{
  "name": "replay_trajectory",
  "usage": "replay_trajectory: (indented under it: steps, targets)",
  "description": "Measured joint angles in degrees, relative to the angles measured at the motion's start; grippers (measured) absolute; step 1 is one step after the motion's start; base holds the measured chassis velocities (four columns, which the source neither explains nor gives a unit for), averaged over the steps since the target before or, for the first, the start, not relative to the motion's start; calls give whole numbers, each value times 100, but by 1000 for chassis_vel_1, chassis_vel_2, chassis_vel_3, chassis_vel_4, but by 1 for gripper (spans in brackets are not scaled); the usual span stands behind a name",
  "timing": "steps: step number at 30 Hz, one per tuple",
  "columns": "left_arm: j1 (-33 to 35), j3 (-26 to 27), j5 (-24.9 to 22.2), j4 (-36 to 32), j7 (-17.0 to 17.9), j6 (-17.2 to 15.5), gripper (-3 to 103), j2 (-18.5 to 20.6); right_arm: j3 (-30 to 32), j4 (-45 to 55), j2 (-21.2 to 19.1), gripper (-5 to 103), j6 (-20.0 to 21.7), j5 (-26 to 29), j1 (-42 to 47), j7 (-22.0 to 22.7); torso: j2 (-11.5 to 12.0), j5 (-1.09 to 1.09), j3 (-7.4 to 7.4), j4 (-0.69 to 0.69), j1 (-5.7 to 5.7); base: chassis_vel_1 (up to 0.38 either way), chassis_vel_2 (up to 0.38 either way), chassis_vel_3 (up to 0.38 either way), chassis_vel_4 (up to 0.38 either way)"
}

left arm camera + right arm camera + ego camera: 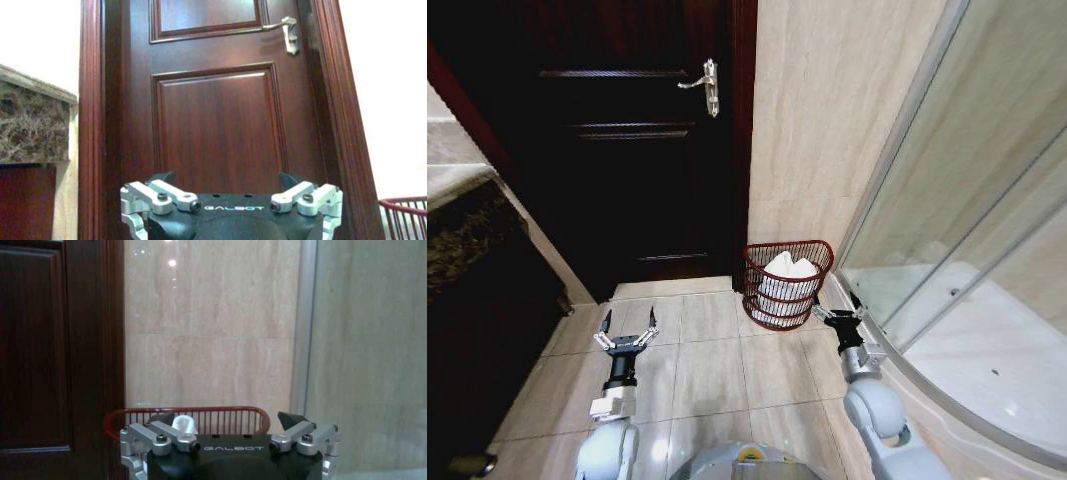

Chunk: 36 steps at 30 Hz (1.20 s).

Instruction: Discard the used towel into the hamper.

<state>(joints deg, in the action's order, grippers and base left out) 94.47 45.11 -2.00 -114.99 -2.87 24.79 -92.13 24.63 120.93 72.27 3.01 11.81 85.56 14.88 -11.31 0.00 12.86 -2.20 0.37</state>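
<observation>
White towel (787, 268) sits inside the hamper (788, 285), on the tile floor by the wall beside the dark door (627, 140). Right gripper (839, 315) spread, empty, just beside hamper. Left gripper (626, 332) spread, empty, over floor, well apart.

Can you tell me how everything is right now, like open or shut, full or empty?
Door: shut.
Hamper: upright on the floor, white towel inside.
Left gripper: open, empty, low over the tiles.
Right gripper: open, empty, beside the hamper.
</observation>
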Motion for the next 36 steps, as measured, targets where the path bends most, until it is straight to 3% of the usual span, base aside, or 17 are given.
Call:
replay_trajectory:
  steps: [8,16,21,36]
  targets:
    - [-52,-42,-156,46,-234,16,100,0,152,441,290,100,-225,-349,521,200,0,-1,0,1,0,0,0,0,0]
    - [22,116,-264,11,-328,167,100,0,155,853,512,100,3,-513,861,446,0,-2,0,0,0,0,0,0,0]
    - [43,165,-455,-44,-380,171,100,0,143,1106,658,100,131,-641,1042,365,0,-1,0,0,0,0,0,0,0]
    - [5,141,-436,-24,-484,222,100,0,201,1117,668,100,73,-684,1219,262,0,0,0,0,0,56,-55,-48,53]
